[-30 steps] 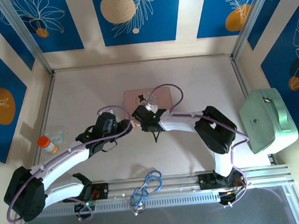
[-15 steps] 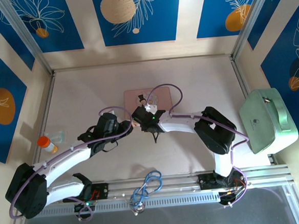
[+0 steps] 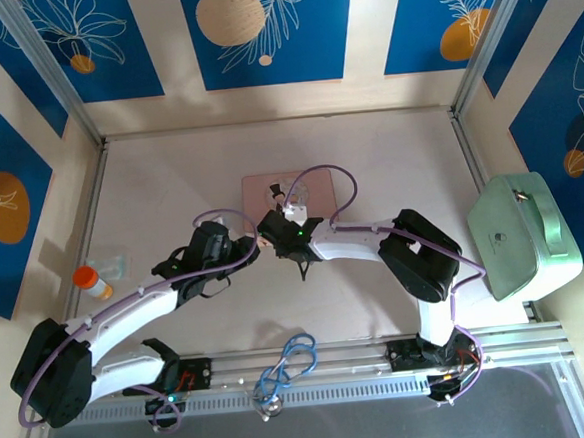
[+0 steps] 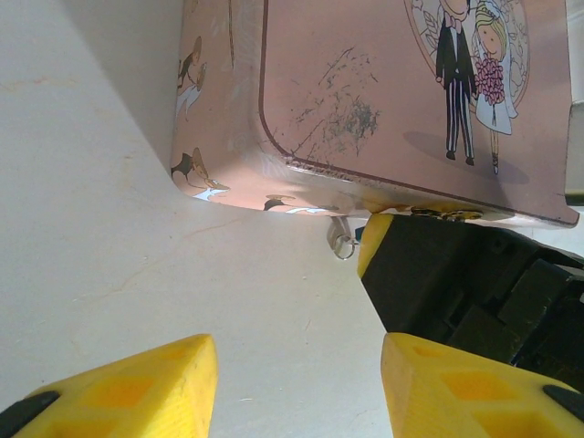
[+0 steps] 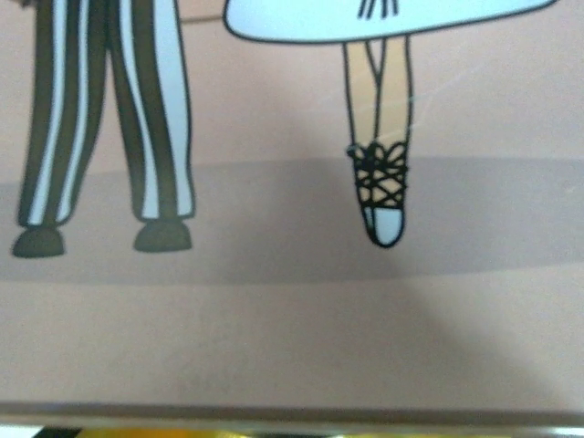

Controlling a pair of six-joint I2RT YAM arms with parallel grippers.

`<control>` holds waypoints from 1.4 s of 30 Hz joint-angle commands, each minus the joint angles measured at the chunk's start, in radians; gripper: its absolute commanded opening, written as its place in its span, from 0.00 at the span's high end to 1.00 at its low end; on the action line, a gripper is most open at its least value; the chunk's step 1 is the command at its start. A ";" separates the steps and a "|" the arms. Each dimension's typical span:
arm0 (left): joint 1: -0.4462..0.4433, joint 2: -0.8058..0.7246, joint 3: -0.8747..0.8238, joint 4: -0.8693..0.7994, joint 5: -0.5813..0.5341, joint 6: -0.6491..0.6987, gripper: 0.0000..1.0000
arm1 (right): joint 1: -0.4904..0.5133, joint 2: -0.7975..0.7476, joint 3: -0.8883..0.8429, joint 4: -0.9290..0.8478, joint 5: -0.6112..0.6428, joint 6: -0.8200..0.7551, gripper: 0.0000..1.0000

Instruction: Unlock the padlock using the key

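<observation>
Between left end effector's [image 4: 297, 383] half-spread yellow fingers: nothing, bare counter [image 4: 109, 274] below. Just ahead and right: padlock's silvery loop [image 4: 343, 245], under pink box's [image 4: 365, 91] near edge, beside right end effector's [image 3: 278, 223] fingertip [image 4: 374, 246]; cannot tell its opening.

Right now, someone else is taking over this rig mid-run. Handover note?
Left hand: open, empty, aimed at the front edge of the pink picture box.
Right hand: pressed up to that front edge. I can't tell if it is open or shut.
A small silvery loop hangs at the edge, right beside the right hand's yellow fingertip. I can't tell whether it belongs to the padlock or the key.
Done: both hands are at the box front.
Left: nothing confirms an unlock, so treat key-in, turn and release as still to do.
</observation>
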 commanded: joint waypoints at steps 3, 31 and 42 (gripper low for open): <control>0.001 0.006 -0.027 0.042 0.023 -0.051 0.48 | -0.005 0.003 0.053 -0.135 0.011 0.035 0.74; -0.137 0.201 -0.185 0.603 0.026 -0.158 0.56 | -0.142 0.105 0.285 -0.482 -0.475 -0.051 0.80; -0.138 0.274 -0.191 0.643 0.048 -0.146 0.67 | -0.162 0.128 0.285 -0.472 -0.579 -0.074 0.81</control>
